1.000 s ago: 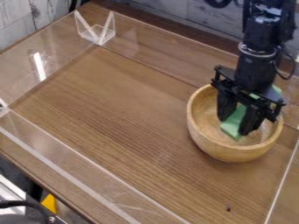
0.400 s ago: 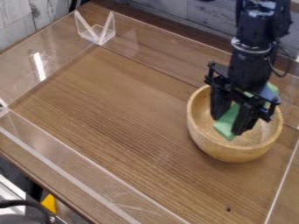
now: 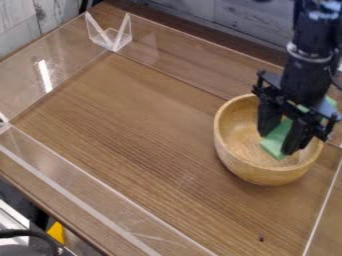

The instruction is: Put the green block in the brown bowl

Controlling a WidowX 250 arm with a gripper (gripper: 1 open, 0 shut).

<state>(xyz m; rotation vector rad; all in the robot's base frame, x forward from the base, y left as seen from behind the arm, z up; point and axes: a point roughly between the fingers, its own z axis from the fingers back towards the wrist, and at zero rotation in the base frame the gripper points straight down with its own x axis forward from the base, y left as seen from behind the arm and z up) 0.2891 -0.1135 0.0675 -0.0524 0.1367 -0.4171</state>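
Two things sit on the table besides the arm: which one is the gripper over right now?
The brown bowl at the right edge, wooden with a thick rim. The gripper is over it, shut on the green block. The clear plastic stand sits far off, top left.

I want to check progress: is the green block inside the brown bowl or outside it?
Not inside yet. The green block is held slanting over the brown bowl, its middle between the end effector fingers.
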